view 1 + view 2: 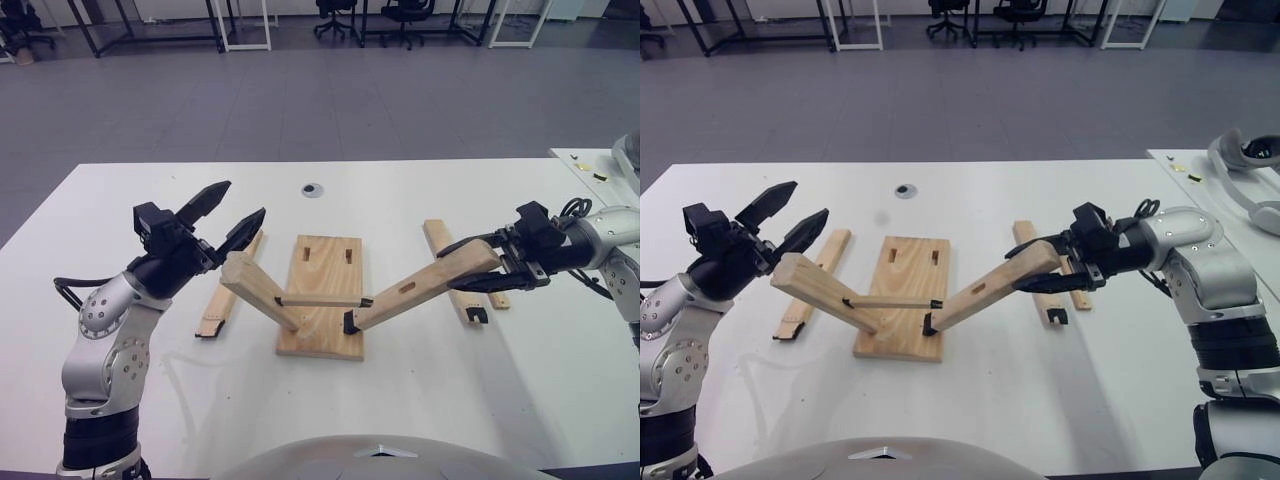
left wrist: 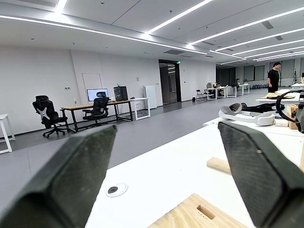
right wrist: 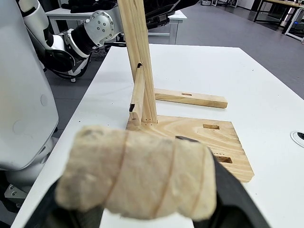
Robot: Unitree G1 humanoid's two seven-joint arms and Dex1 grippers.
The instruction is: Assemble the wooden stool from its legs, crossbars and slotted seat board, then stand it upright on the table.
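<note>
The slotted seat board (image 1: 322, 340) lies flat mid-table. Over it, two legs, only the left one fixed to a crossbar (image 1: 322, 300), form a shallow V, the left one's foot set in the board, the right one's black-capped. My right gripper (image 1: 480, 265) is shut on the upper end of the right leg (image 1: 420, 288); the right wrist view has that end (image 3: 137, 175) between the fingers. The left leg (image 1: 258, 290) tilts up to the left. Its top sits just under my left gripper (image 1: 222, 216), which is open with nothing between its fingers (image 2: 66, 185). Whether they touch is unclear.
One loose leg (image 1: 226, 292) lies flat left of the board, another (image 1: 448, 258) to its right, under the right gripper. A cable grommet (image 1: 313, 189) sits in the table's far middle. A headset (image 1: 1250, 160) rests on the neighbouring table at right.
</note>
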